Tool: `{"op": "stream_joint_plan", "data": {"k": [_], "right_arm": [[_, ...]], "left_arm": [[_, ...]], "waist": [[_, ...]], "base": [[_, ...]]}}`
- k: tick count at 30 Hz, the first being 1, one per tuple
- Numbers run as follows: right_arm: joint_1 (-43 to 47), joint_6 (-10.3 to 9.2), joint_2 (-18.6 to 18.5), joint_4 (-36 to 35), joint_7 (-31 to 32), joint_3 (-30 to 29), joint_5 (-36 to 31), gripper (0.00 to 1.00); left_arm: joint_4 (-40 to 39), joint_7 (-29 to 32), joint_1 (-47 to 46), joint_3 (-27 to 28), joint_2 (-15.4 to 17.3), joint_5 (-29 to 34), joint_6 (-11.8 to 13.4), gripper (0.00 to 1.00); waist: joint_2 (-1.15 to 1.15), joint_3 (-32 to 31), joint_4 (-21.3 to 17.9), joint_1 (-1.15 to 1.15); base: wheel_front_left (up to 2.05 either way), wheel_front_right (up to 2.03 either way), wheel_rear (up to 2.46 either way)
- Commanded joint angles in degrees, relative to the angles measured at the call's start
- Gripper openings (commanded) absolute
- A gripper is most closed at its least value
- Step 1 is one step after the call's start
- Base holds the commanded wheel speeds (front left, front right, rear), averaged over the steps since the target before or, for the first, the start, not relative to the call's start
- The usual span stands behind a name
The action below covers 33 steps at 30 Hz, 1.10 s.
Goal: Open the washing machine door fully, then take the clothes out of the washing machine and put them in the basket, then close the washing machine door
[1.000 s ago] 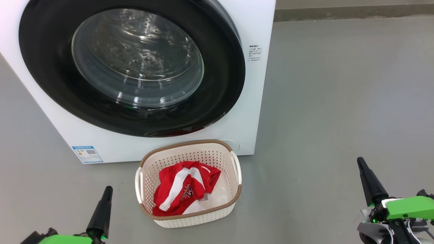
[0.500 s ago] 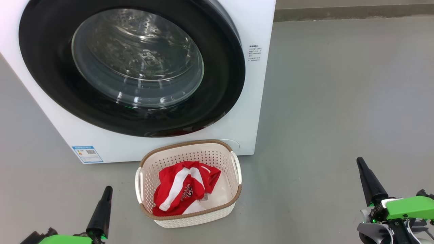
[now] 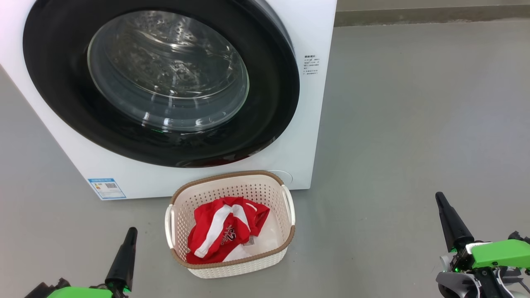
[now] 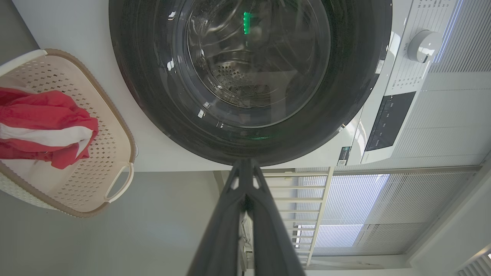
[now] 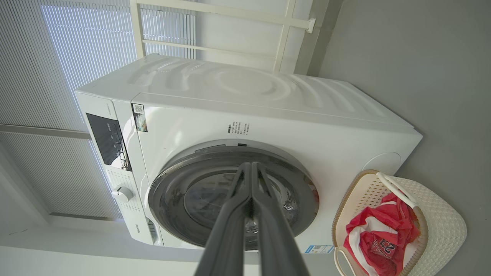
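Softly heaped, the clothes (image 3: 225,231) lie low centre in the basket (image 3: 232,177). We judge them light, limp jersey fabric, best pinched at a raised fold. The basket looks stiff but light to us, and easily shoved. Above it the washing machine door (image 3: 62,107) sits flush against the washing machine (image 3: 316,136), glossy and heavy-looking. Our left gripper (image 3: 131,232), lower left, and right gripper (image 3: 439,199), lower right, are both clenched on nothing. Bare floor (image 3: 414,124) lies wide open at the right.
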Motion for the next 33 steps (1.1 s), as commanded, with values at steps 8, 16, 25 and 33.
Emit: {"op": "stream_joint_plan", "data": {"k": [8, 16, 25, 33], "right_arm": [[-2.4, -0.03, -0.3, -1.4, 0.3, 0.7, 0.0, 0.00], [-2.4, -0.03, -0.3, -1.4, 0.3, 0.7, 0.0, 0.00], [-2.4, -0.03, -0.3, -1.4, 0.3, 0.7, -0.1, 0.00], [-2.4, -0.03, -0.3, -1.4, 0.3, 0.7, -0.1, 0.00]], "left_arm": [[-1.2, 0.4, -2.2, 2.1, 0.7, -0.3, -0.4, 0.00], [-1.2, 0.4, -2.2, 2.1, 0.7, -0.3, -0.4, 0.00], [-1.2, 0.4, -2.3, 2.1, 0.7, -0.3, -0.4, 0.00], [-1.2, 0.4, -2.3, 2.1, 0.7, -0.2, -0.4, 0.00]], "waist": [[0.00, 0.0, 0.0, 0.00], [0.00, 0.0, 0.0, 0.00], [0.00, 0.0, 0.0, 0.00], [0.00, 0.0, 0.0, 0.00]], "base": [[0.00, 0.00, 0.00], [0.00, 0.00, 0.00], [0.00, 0.00, 0.00], [0.00, 0.00, 0.00]]}}
